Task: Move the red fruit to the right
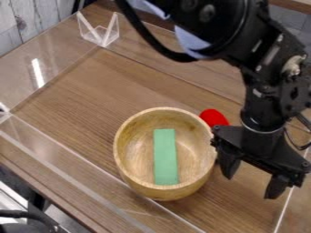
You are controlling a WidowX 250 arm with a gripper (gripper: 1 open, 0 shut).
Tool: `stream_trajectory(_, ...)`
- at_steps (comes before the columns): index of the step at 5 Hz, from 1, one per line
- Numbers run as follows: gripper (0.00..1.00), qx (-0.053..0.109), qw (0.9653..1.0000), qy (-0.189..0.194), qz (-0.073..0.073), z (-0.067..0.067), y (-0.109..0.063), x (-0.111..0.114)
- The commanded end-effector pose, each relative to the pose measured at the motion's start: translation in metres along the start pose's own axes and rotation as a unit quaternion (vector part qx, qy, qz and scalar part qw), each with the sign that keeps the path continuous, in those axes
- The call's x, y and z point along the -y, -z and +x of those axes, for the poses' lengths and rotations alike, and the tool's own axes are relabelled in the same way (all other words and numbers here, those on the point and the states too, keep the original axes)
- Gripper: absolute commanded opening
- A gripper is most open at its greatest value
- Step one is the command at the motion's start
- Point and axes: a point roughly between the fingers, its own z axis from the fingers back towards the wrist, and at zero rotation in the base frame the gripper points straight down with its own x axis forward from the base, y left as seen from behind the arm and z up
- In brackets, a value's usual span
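- The table, a wood-grain top ringed by a clear low wall, was seen with most of its open room toward the far and left edges; the near right corner was crowded.
- The arm was seen reaching down over the near right part of the table, its gripper pointed at the surface just right of the bowl.
- The wooden bowl was seen near the front edge, holding a flat green block.
- The gripper's fingers were spread wide, and nothing was held between them.
- The red fruit was found just behind the bowl's right rim, largely hidden by the arm; it was not grasped, though whether its move to the right was done or yet to come could not be told.
- Little room was judged to remain rightward before the clear wall at the table's right edge.
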Motion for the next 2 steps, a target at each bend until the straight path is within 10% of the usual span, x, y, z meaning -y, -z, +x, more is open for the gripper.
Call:
stream_trajectory(1,1.00,0.029,0.9995,-0.004,-0.009,0.0095,-0.0152,0.0003)
stream_trajectory(2,1.00,0.030,0.9995,-0.006,-0.008,0.0097,-0.0158,-0.0014)
